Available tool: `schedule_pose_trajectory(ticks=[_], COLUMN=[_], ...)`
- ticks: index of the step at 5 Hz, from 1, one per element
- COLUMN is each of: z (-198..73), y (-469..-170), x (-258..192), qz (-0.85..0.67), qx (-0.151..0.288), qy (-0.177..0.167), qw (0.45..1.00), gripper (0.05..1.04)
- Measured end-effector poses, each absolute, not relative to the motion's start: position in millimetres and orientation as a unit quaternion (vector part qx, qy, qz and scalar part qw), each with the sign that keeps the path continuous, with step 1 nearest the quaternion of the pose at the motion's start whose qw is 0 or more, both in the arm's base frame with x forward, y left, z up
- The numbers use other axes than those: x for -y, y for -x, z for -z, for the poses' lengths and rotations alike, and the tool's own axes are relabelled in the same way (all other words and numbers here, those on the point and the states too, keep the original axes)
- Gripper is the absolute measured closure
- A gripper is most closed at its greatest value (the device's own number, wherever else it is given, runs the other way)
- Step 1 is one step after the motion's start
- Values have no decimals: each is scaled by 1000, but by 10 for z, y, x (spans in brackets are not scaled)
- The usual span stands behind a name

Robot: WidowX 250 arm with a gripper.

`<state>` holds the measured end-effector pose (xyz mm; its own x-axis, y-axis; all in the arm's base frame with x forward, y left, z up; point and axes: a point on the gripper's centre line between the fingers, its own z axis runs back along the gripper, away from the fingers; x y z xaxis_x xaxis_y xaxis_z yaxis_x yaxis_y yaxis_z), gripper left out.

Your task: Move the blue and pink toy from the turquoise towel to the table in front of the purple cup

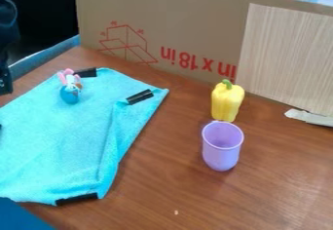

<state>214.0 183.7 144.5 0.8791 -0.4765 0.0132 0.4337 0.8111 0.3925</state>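
Note:
At the left edge of the camera view, the black gripper (pixel 5 80) is partly in the frame, left of the blue cloth and apart from the objects on it. A small blue toy with pink ears (pixel 70 93) rests on the upper part of the turquoise cloth (pixel 62 141). The cloth has black strips at its edges and a fold along its right side. Right of centre, a yellow bell pepper (pixel 226 102) with a green stem stands upright. Just in front of it is an upright purple cup (pixel 222 148), its opening facing up.
A cardboard panel (pixel 175 9) with red print stands along the back of the brown wooden table (pixel 169 185). A wood-grained board (pixel 286 53) covers its right part, with a pale torn strip (pixel 309 117) low beside it. Something dark blue (pixel 19 217) is at the lower left corner.

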Motion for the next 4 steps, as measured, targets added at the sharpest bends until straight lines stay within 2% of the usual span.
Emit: schedule_pose_trajectory(ticks=[1, 3, 4], z=[-1379, -1781, -1819], y=[-2132, -2446, -2639], x=[-1821, -1961, -2061], qz=[236, 121, 26], qx=[47, 5, 2], qy=[-177, -27, 41], qw=[954, 992, 999], gripper=[83, 83, 83])
